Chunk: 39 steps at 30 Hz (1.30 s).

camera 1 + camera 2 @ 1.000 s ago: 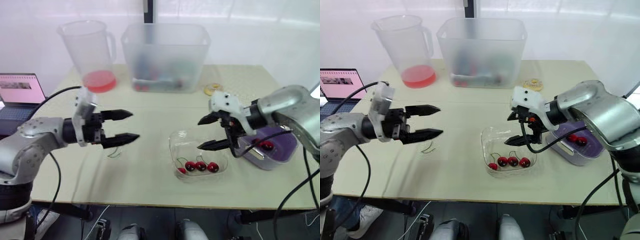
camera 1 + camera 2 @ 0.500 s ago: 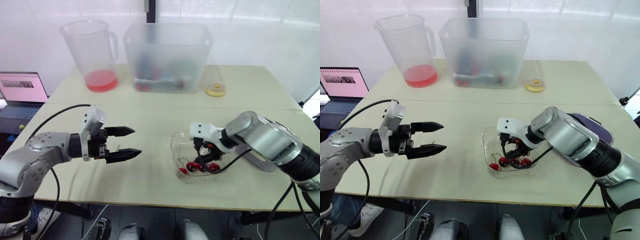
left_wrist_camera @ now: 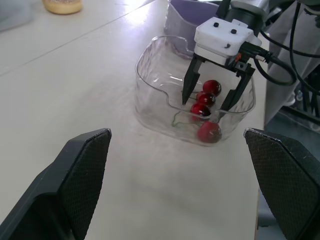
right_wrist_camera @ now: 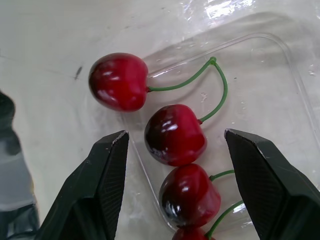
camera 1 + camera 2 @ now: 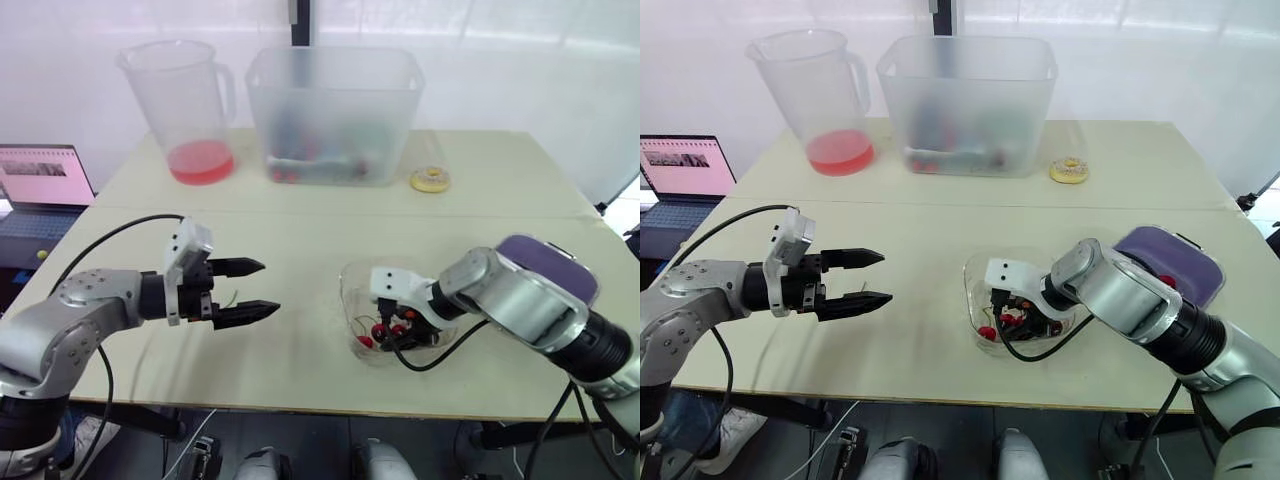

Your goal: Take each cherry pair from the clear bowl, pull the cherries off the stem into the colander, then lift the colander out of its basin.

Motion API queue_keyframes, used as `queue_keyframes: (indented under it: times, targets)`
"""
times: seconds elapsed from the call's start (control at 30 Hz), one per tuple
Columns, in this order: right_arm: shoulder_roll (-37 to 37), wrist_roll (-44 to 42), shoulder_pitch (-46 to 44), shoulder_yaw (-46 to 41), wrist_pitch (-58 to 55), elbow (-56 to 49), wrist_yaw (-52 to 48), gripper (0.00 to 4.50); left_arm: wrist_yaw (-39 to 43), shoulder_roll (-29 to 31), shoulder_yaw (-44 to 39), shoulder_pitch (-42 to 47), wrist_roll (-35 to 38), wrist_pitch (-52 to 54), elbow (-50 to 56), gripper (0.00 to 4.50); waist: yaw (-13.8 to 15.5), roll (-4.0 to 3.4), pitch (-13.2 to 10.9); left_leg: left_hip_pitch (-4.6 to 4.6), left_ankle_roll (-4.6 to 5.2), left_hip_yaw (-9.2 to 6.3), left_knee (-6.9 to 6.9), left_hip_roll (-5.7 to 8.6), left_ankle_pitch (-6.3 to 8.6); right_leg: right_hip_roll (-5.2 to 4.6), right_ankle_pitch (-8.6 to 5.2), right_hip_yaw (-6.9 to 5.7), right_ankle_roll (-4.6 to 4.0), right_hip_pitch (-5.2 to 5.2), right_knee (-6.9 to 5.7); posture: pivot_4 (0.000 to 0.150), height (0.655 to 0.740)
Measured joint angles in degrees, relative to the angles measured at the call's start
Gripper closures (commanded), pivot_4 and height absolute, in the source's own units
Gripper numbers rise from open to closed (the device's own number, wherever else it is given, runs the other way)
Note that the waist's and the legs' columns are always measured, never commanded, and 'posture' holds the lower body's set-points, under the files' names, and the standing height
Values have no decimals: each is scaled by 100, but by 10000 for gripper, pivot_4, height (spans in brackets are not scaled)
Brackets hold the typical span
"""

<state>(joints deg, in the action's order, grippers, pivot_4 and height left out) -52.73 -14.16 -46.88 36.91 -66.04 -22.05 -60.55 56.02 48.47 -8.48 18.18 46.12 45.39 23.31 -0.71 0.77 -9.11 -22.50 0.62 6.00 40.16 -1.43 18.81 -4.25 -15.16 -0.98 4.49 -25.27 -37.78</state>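
— Four cherries [image 4: 175,134] in the clear bowl [image 3: 150,107]?

— Yes, in a row along one wall, with their green stems curling across its floor.

— And the right gripper [image 3: 202,110]?

— It reaches down into the bowl with its jaws spread wide, one finger on either side of the row. I cannot tell whether it touches a cherry.

— The left gripper [image 5: 268,288]?

— It hovers over the table [image 5: 300,230], well to the left of the bowl, with its jaws wide and empty.

— The colander?

— The purple colander [image 5: 1160,252] sits just right of the bowl, partly hidden behind the right arm.
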Motion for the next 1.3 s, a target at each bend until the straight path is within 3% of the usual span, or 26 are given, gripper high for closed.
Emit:
queue_keyframes:
  times: [0.1,0.17,0.57,0.73,0.9,1.07,1.3]
  targets:
    - [91,14,97,0,-37,2,113,21301,2,8,0,1,-64,-2,-9,0,-2,0,0,0,0,0,0,0,0,0,0,0,0,1,0,1500,7131]
    - [158,27,124,2,-55,5,174,30725,5,8,2,15,-100,-9,-28,0,-4,0,0,0,0,0,0,0,0,1,0,0,0,0,0,1500,7131]
    - [-18,-133,-46,-427,-284,-308,147,30725,4,-146,41,164,-158,-122,-392,0,5,0,0,0,0,-1,0,0,0,2,0,-1,0,0,0,1500,7131]
    - [-567,-575,-268,-1613,266,-604,-334,30725,-242,-631,-21,803,-131,-330,-831,0,33,2,-1,0,1,-7,1,5,1,3,0,-10,1,10,5,1500,7131]
    - [-931,-835,-806,-2769,562,-234,-450,30725,-339,-1059,34,1437,-198,-482,-1369,0,-3,3,0,3,2,-7,0,2,1,2,0,-10,1,13,9,1500,7131]
    - [-792,-231,-753,-3290,2353,381,33,30725,-499,-1710,85,2141,-168,-496,-1975,0,12,4,0,3,1,-6,2,0,0,14,1,-10,2,16,9,1500,7131]
    - [-257,1229,-178,-2870,4648,715,1049,30725,-1090,-2493,-137,3126,75,-413,-2608,0,-14,4,-1,3,-4,-3,3,0,-3,11,1,-10,3,9,1,1500,7131]
